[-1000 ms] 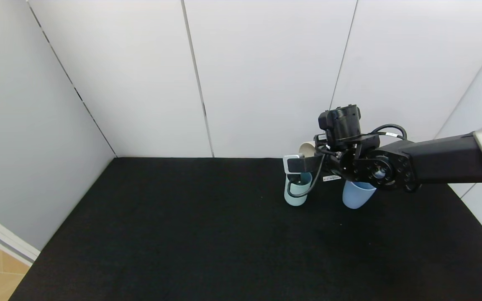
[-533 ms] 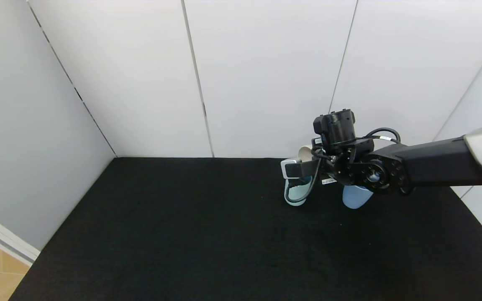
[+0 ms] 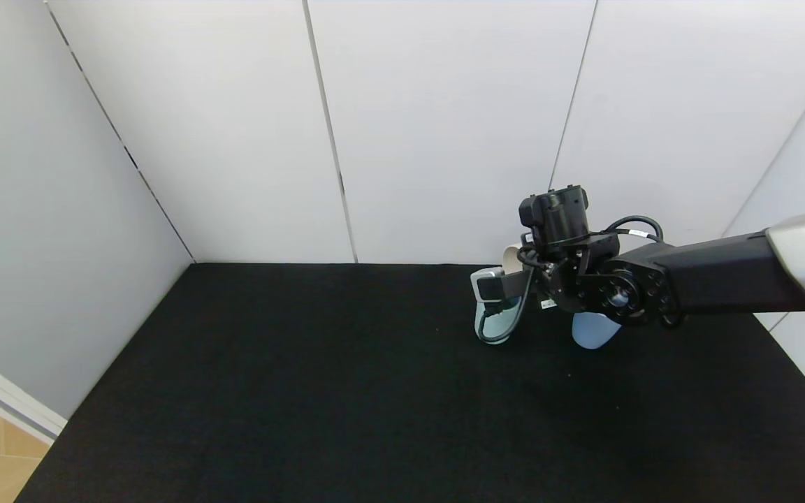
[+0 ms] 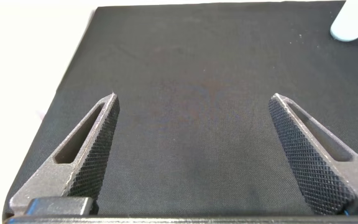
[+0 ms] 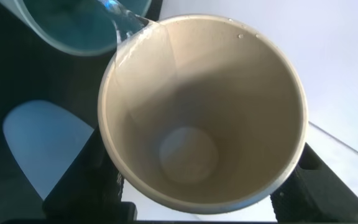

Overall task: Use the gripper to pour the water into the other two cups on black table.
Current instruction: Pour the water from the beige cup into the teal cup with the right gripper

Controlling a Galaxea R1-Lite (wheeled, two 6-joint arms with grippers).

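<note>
Two cups stand far right on the black table (image 3: 305, 391), the teal cup (image 3: 495, 325) and light blue cup (image 3: 592, 330) half hidden behind the right gripper (image 3: 525, 269). Left gripper (image 4: 194, 152): jaws wide apart, holding nothing. Right wrist view: jaws clamp the tilted cream cup (image 5: 201, 112); water (image 5: 126, 22) runs over its lip into the teal cup.

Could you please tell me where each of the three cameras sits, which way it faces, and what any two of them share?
Head view: high on the torso, looking down at the matte black table; right arm shown.
Left wrist view: low over the cloth, between the open left gripper fingers.
Right wrist view: behind the right gripper, looking into the tilted cream-white tumbler pouring water into the teal-green tumbler.
Shared: the light blue tapered tumbler.
</note>
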